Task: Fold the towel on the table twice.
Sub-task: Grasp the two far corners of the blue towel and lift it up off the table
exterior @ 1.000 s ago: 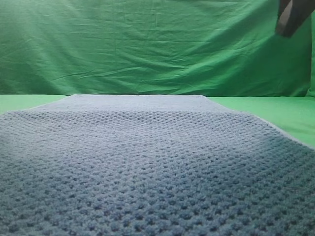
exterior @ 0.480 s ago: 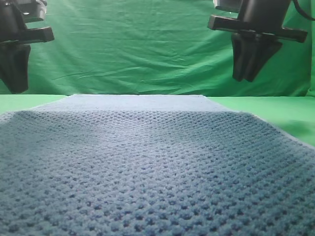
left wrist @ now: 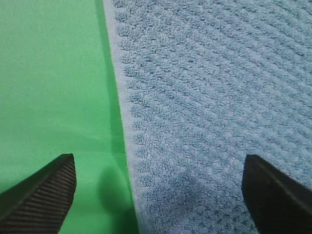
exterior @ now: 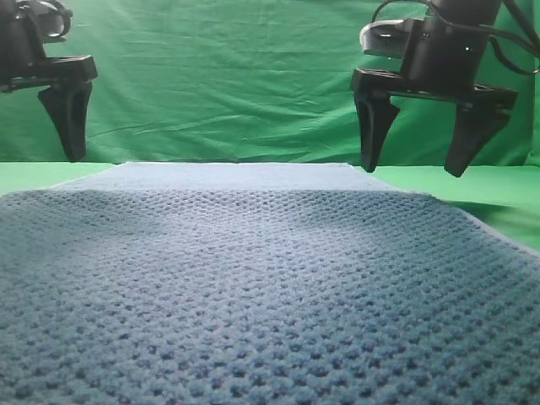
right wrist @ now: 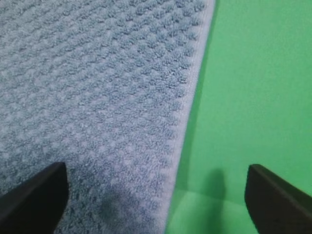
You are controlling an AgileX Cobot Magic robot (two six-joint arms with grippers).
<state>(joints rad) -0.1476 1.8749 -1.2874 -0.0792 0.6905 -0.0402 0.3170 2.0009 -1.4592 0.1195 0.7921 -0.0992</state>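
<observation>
One towel [exterior: 253,287], two grippers (one table [exterior: 506,198])

The black left end effector [exterior: 34,126] and black right end effector [exterior: 419,139] are both hanging raised, fingers pointing downward, jaws spread wide and gripping nothing.

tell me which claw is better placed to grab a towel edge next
Neither clearly. The left claw and right claw are both open, each straddling a side edge of the towel above the table. Probably both grasp together.
</observation>
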